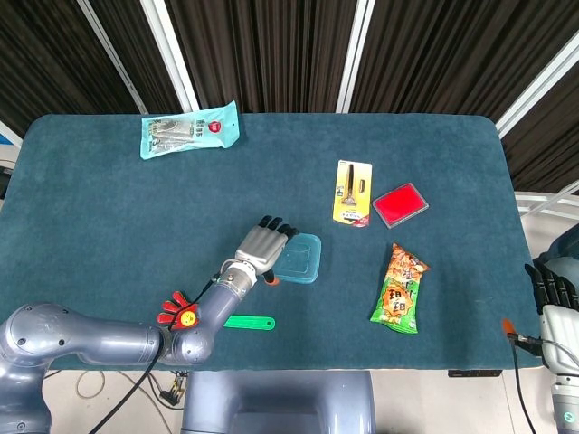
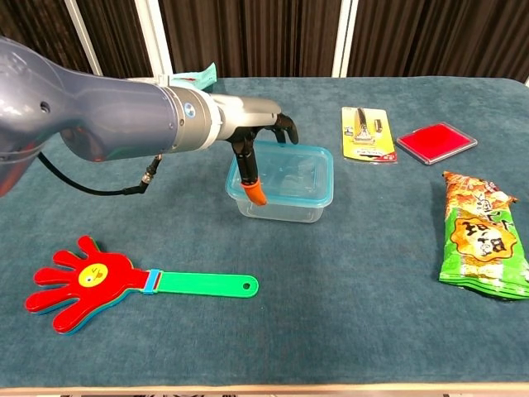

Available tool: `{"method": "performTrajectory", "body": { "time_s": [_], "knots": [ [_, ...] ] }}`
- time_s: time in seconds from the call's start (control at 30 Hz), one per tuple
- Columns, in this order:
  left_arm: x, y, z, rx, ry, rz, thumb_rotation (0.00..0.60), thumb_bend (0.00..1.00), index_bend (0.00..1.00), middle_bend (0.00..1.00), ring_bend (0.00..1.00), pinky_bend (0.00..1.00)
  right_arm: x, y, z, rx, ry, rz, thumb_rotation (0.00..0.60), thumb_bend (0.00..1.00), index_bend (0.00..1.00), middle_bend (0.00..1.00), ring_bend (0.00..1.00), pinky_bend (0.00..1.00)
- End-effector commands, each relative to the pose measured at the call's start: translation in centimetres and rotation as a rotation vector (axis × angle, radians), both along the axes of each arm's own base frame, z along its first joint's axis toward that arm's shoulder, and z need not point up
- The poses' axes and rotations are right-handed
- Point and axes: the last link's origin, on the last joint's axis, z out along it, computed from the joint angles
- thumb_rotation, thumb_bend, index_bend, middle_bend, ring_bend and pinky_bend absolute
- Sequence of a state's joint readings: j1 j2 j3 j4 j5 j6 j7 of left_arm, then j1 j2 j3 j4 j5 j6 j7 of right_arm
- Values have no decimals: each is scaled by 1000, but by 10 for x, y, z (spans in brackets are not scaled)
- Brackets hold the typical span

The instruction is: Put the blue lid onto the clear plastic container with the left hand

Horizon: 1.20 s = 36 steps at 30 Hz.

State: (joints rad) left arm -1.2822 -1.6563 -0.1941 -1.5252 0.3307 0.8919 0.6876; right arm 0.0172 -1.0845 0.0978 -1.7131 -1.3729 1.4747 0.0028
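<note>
At table centre, your left hand had its spread fingers at the left edge of the blue lid sitting atop the clear plastic container. Only the head view caught your right hand at the table's edge, its fingers' set unreadable.

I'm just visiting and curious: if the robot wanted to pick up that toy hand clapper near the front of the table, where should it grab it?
Probably by the green handle, coming straight down from above. The hand clapper lies flat, its handle is a narrow bar with bare table on both sides, while the red palm end is wide and harder to close fingers around.
</note>
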Motion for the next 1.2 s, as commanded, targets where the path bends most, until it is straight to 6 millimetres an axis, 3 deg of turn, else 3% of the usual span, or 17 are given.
{"method": "performTrajectory", "body": {
  "time_s": [0.03,1.2],
  "knots": [
    [0,0,0,0,4,0,600,208,145,142,2,0,0,0,0,0,1,0,600,336,0,14,0,0],
    [-10,4,-9,28,52,-11,600,208,130,122,1,0,-2,1,-1,2,-9,-8,600,336,0,14,0,0]
  ]
}}
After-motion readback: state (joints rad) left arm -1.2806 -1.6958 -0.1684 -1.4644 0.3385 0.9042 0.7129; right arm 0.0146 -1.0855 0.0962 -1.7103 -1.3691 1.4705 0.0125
